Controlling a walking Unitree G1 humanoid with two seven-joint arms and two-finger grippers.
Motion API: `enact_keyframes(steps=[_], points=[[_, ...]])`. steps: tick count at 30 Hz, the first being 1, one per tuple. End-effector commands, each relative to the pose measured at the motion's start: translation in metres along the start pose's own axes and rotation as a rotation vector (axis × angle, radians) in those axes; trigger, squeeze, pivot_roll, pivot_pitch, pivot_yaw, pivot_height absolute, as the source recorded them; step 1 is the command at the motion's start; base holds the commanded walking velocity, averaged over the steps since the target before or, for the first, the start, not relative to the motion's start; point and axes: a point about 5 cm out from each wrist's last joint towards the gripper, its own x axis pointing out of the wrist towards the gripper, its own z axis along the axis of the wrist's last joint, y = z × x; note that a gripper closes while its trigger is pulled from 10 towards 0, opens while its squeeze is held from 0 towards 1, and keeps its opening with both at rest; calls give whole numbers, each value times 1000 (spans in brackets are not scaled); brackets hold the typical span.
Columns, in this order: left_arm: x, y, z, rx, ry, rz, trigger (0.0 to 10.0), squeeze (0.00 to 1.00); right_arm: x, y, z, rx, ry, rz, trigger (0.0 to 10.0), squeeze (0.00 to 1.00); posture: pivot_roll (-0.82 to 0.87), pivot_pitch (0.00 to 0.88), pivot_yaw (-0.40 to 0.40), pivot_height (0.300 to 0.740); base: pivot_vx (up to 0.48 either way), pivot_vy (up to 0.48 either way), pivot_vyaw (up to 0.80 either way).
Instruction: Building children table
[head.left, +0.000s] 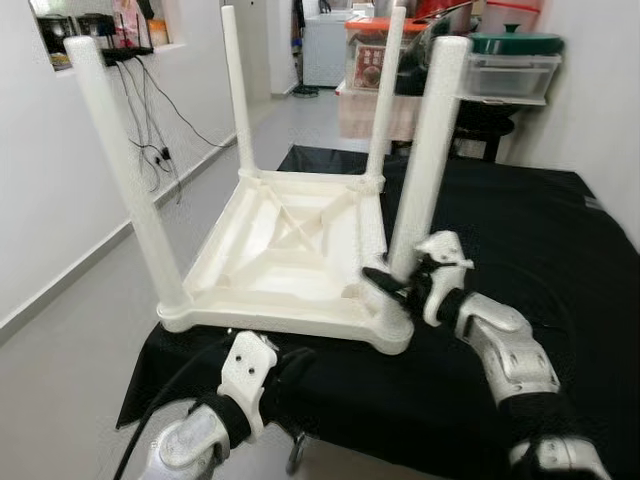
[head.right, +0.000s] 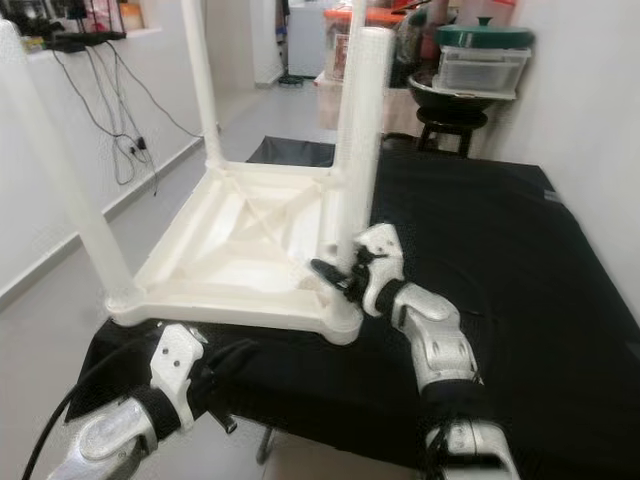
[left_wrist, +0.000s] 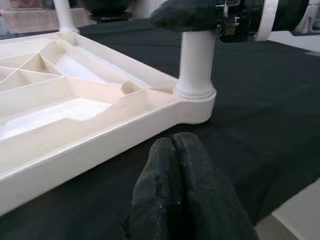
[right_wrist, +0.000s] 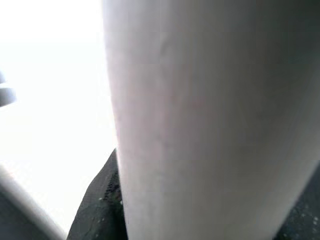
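Right end effector (head.left: 385, 283) reaches forward, clenched around the near right leg (head.left: 425, 150) of the upturned children table (head.left: 280, 250) on the black-covered bench (head.left: 520, 240); left end effector (left_wrist: 175, 200) is clenched empty just before the table's near edge

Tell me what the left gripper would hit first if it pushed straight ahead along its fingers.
Likely the side rim of the upturned white table, just left of the corner leg; the left gripper points at it, fingers shut.
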Motion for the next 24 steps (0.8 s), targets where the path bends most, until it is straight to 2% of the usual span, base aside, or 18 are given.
enact_keyframes(steps=[1,2,5,14,16,19,23,24], points=[[-2,2,0,-2,9,-5,10000,0,-19,-5,-12,-86,131,-176,0,0,-24,0,-34,740,0,0,0],[-2,2,0,-2,9,-5,10000,0,-19,-5,-12,-86,131,-176,0,0,-24,0,-34,740,0,0,0],[-2,2,-1,1,19,-23,10000,0,-28,19,-18,-67,147,-125,0,0,-26,0,-27,740,0,0,0],[-4,2,-2,2,24,-25,10000,0,-31,24,-14,-115,185,-109,0,0,-20,0,-40,740,0,0,0],[-5,3,-2,3,24,-21,10000,0,-32,33,-9,-130,197,-97,0,0,-18,0,-41,740,0,0,0],[-5,3,-3,4,25,-20,10000,0,-33,62,-5,-167,225,60,0,0,-15,0,-40,740,0,0,0],[-4,3,-3,4,26,-21,10000,0,-33,71,-9,-179,262,127,0,0,-15,0,-40,740,0,0,0],[-3,3,-3,3,26,-21,10000,0,-32,70,-11,-195,279,137,10000,0,-13,0,-40,740,0,0,0]])
